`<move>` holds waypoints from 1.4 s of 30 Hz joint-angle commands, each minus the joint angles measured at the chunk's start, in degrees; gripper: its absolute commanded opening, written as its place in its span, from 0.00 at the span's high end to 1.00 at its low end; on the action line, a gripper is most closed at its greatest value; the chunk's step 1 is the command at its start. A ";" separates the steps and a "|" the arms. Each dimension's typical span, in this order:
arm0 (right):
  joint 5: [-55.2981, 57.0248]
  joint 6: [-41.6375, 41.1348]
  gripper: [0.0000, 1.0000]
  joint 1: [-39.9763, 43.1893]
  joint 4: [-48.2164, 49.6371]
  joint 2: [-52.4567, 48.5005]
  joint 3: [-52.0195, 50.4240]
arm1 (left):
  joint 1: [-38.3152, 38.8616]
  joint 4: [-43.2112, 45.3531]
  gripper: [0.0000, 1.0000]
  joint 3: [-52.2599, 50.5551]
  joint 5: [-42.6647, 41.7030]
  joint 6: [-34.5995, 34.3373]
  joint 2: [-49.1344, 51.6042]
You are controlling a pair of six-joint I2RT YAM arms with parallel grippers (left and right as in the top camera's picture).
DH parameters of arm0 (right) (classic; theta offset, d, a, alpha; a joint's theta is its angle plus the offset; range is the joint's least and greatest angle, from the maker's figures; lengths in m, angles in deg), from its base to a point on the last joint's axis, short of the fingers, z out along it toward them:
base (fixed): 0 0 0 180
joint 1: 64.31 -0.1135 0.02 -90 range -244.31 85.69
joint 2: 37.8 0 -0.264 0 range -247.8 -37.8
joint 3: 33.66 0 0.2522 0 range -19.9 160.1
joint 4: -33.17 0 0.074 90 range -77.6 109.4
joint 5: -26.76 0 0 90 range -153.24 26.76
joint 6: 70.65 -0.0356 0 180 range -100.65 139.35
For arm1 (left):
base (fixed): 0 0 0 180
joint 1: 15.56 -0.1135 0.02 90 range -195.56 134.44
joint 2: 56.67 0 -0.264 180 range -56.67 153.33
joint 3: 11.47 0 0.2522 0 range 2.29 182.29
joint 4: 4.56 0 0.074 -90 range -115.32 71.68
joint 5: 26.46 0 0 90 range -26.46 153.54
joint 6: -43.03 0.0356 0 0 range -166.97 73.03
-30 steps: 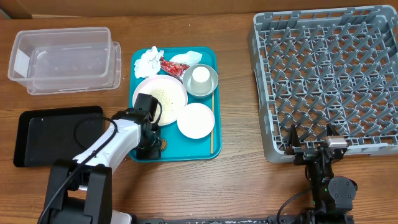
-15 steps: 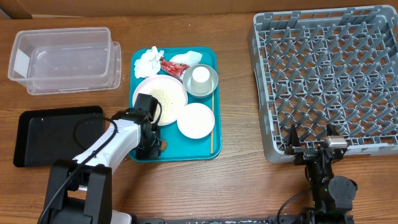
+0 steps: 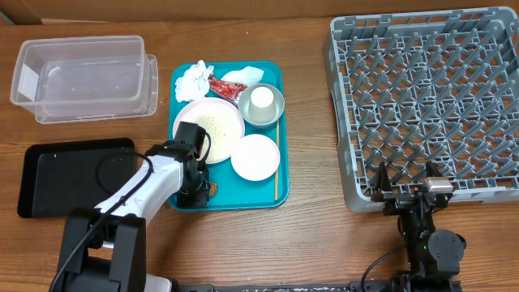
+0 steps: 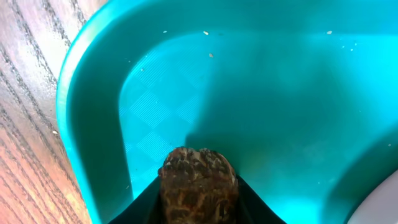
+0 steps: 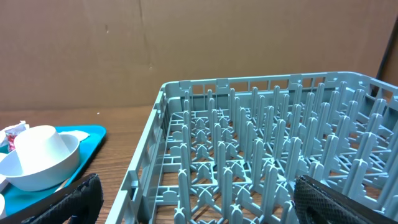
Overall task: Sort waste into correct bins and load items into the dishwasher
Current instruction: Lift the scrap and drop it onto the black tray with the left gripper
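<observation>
Barely started: the dish rack (image 3: 335, 97), clear tub (image 3: 81, 113) and black tray (image 3: 36, 182) hold nothing, while the plate (image 3: 212, 122), cup (image 3: 261, 98) and napkin (image 3: 193, 79) all sit on the teal tray (image 4: 93, 124). In that tray's near-left corner, the left gripper (image 3: 199, 191) is set narrow around a brown scrap (image 4: 199, 183), fingers touching both sides; it looks like a grip. The right gripper (image 3: 404, 180) hangs wide open, empty, over the counter (image 3: 308, 243) by the rack's front edge.

The worktop (image 3: 308, 235) is seen straight down from overhead, the teal tray (image 4: 93, 124) close-up from the left wrist, the dish rack (image 5: 249, 155) level from the right wrist.
</observation>
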State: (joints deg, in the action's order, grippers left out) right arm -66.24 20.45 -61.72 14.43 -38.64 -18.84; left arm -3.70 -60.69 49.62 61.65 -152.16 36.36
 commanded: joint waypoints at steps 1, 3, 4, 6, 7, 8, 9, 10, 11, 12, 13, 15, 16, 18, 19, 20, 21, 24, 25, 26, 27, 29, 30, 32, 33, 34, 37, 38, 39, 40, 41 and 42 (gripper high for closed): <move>-0.04 0.22 0.00 0.15 0.35 0.61 -0.59 | -0.35 -1.77 0.71 -0.85 0.37 3.93 3.15; -0.04 0.22 0.00 0.15 0.35 0.61 -0.59 | -0.35 -3.63 0.71 0.96 0.37 4.94 3.15; -0.04 0.22 0.00 0.15 0.35 0.61 -0.59 | -0.35 -5.22 0.71 2.14 0.37 4.92 3.15; -0.04 0.22 0.00 0.15 0.37 0.61 -0.59 | -0.39 -8.35 0.70 4.48 0.50 4.92 3.15; -0.04 0.22 0.00 0.15 0.37 0.61 -0.59 | -0.48 -9.88 0.70 5.81 0.61 4.94 3.15; -0.04 0.22 0.00 0.15 0.37 0.61 -0.59 | -0.66 -11.76 0.69 7.41 0.68 4.98 3.15; -0.04 0.22 0.00 0.15 0.37 0.61 -0.59 | -0.92 -13.29 0.69 8.85 0.87 5.33 3.15; -0.04 0.22 0.00 0.15 0.37 0.61 -0.59 | -1.18 -14.56 0.69 10.32 0.94 6.32 3.15; -0.04 0.22 0.00 0.15 0.35 0.61 -0.59 | -1.55 -15.72 0.69 11.82 0.98 7.52 3.15; -0.04 0.22 0.00 0.15 0.35 0.61 -0.59 | -2.01 -16.81 0.69 13.31 1.05 8.63 3.15; -0.04 0.22 0.00 0.15 0.35 0.61 -0.59 | -2.69 -18.08 0.69 15.10 1.05 9.90 3.15; -0.04 0.22 0.00 0.15 0.37 0.61 -0.59 | -4.13 -20.22 0.69 18.18 1.05 11.91 3.15; -0.04 0.22 0.00 0.15 0.37 0.61 -0.59 | -4.96 -21.09 0.69 19.69 1.09 12.87 3.15; -0.04 0.22 0.00 0.15 0.37 0.61 -0.59 | -7.23 -23.08 0.69 22.86 2.08 14.82 3.15; -0.04 0.22 0.00 0.15 0.35 0.61 -0.59 | -8.48 -24.15 0.69 24.30 2.95 15.32 3.15; -0.04 0.22 0.00 0.15 0.37 0.61 -0.59 | -9.81 -25.18 0.69 25.75 4.02 15.80 3.15; -0.04 0.22 0.00 0.15 0.35 0.61 -0.59 | -11.47 -26.03 0.69 27.21 5.22 16.81 3.15; -0.04 0.22 0.00 0.15 0.35 0.61 -0.59 | -16.92 -26.73 0.68 30.21 7.02 20.41 3.17; -0.04 0.22 0.00 0.15 0.37 0.61 -0.59 | -18.73 -26.56 0.68 30.69 7.06 21.14 3.17; -0.04 0.22 0.00 0.15 0.37 0.61 -0.59 | -20.94 -26.14 0.67 30.97 7.06 21.84 3.17; -0.04 0.22 0.00 0.15 0.35 0.61 -0.59 | -22.91 -25.75 0.67 30.99 7.06 22.08 3.17; -0.04 0.22 0.00 0.15 0.37 0.61 -0.59 | -26.75 -25.11 0.65 30.86 7.91 22.29 3.23; -0.04 0.22 0.00 0.15 0.35 0.61 -0.59 | -28.61 -24.81 0.65 30.75 8.83 22.58 3.23; -0.04 0.22 0.00 0.15 0.37 0.61 -0.59 | -32.15 -24.68 0.64 30.69 10.86 22.56 3.23; -0.04 0.22 0.00 0.15 0.35 0.61 -0.59 | -33.79 -24.68 0.64 30.69 11.74 22.56 3.23; -0.04 0.22 0.00 0.15 0.35 0.61 -0.59 | -35.63 -24.50 0.64 30.69 12.66 22.53 3.23; -0.04 0.22 0.00 0.15 0.37 0.61 -0.59 | -39.45 -23.52 0.61 30.64 14.43 22.56 3.23; -0.04 0.22 0.00 0.15 0.35 0.61 -0.59 | -40.39 -23.15 0.59 30.64 14.86 22.71 3.23; -0.04 0.22 0.00 0.15 0.37 0.61 -0.59 | -41.24 -22.67 0.58 30.64 15.26 23.21 3.23; -0.04 0.22 0.00 0.15 0.35 0.61 -0.59 | -41.92 -22.08 0.55 30.64 15.58 23.93 3.23; -0.04 0.22 0.00 0.15 0.35 0.61 -0.59 | -42.53 -21.24 0.52 30.64 15.85 24.83 3.23; -0.04 0.22 0.00 0.15 0.37 0.61 -0.59 | -42.93 -20.61 0.47 30.64 16.00 25.64 3.23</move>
State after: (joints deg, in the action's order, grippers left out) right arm -66.27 20.47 -61.72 14.41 -38.64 -18.84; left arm -45.40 -82.40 79.59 74.31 -129.54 39.25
